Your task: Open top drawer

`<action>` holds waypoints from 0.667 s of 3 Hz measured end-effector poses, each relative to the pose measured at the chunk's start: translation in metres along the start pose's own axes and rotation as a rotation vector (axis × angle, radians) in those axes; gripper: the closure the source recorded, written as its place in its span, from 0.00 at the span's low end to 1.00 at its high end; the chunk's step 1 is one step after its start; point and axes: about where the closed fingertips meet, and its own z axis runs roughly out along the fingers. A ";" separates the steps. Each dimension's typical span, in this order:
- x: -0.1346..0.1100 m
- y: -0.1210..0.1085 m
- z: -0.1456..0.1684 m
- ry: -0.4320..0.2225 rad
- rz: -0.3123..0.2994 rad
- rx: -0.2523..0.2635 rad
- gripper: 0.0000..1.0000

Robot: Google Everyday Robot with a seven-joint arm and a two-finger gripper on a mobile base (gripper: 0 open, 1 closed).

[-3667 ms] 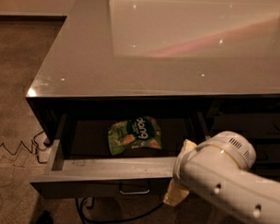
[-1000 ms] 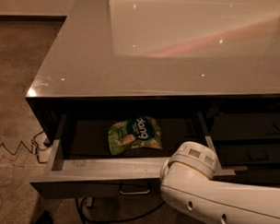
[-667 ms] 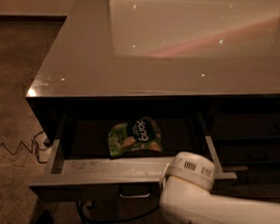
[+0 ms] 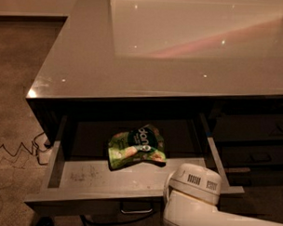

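A thin dark cable (image 4: 12,150) is seen zigzagging over the brown carpeted floor (image 4: 17,82) to the left of the top drawer (image 4: 95,177), and it is led toward a pale object on the floor, just beside the drawer's left wall; what that object is cannot be told. The top drawer is found pulled well out from under the front edge of the grey glossy table (image 4: 134,63), so that its light grey floor and side walls are exposed. Its small metal loop handle (image 4: 136,209) is seen below the front rim, near the middle of the drawer front. A crumpled green snack bag (image 4: 136,147) is laid on the drawer's floor, around its middle and toward the back. Over the drawer's front right corner the robot's white arm (image 4: 193,184) is placed, with its rounded, vented housing set against the front rim. The gripper is hidden beneath that housing, at the right end of the drawer front, and it is closed, but it cannot be told whether anything is grasped. To the right of the top drawer, slimmer dark drawer fronts (image 4: 252,132) are seen closed in the table's body.
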 end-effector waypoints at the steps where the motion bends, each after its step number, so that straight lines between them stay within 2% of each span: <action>1: 0.000 0.000 0.000 0.000 0.000 0.000 0.81; 2: 0.000 0.000 0.000 0.000 0.000 0.000 0.58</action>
